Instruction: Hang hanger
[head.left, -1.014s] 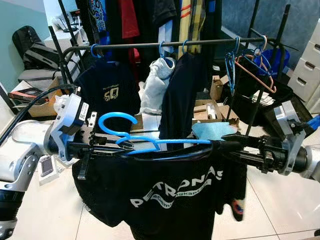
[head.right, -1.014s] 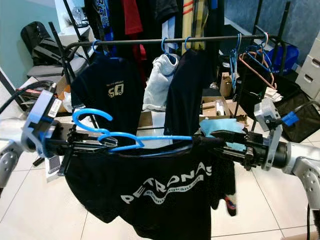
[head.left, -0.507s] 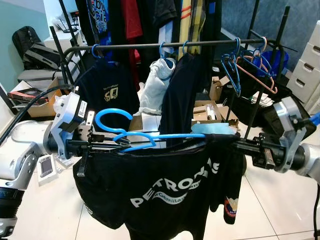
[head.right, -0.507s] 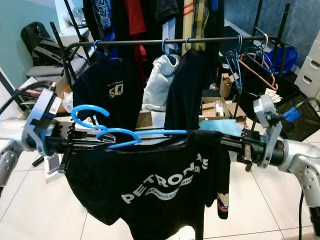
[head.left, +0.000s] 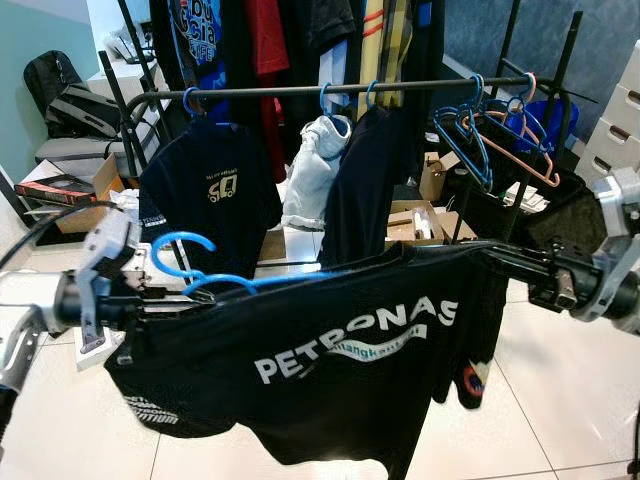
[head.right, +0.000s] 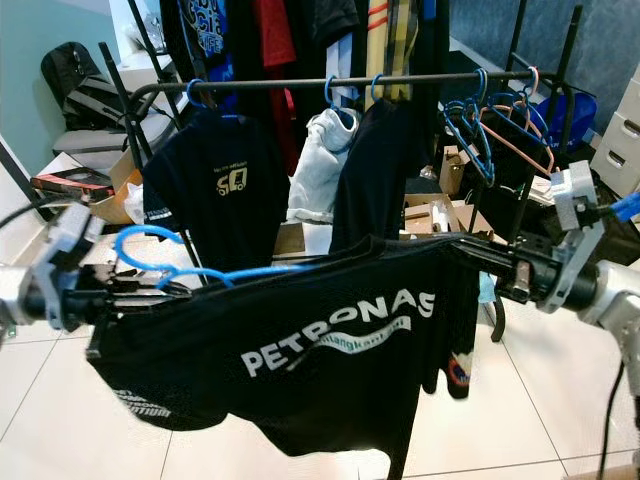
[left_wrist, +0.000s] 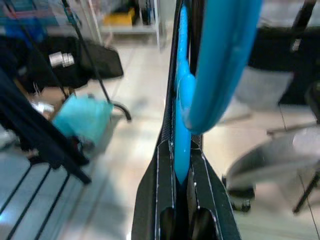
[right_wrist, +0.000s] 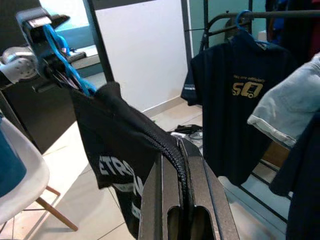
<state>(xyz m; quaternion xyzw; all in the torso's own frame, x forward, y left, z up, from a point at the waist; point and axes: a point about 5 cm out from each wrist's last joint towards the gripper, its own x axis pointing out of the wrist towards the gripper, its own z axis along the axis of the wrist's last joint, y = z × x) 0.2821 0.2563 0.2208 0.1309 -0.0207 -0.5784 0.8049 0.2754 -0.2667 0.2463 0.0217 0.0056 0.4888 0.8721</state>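
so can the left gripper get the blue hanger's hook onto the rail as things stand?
Probably not yet. The left gripper is shut on the blue hanger, well below and short of the rail. The gap between the two hung shirts looks free, but the arm must rise and reach forward.

Blue plastic hanger (head.left: 205, 272) held roughly level in front of clothes rail (head.left: 330, 89), hook curling up at robot's left end. Black T-shirt (head.left: 330, 370) with white "PETRONAS" print draped over it, stretched wide, hanging below. Hanger not on rail. Rail already carries several garments on blue hangers.
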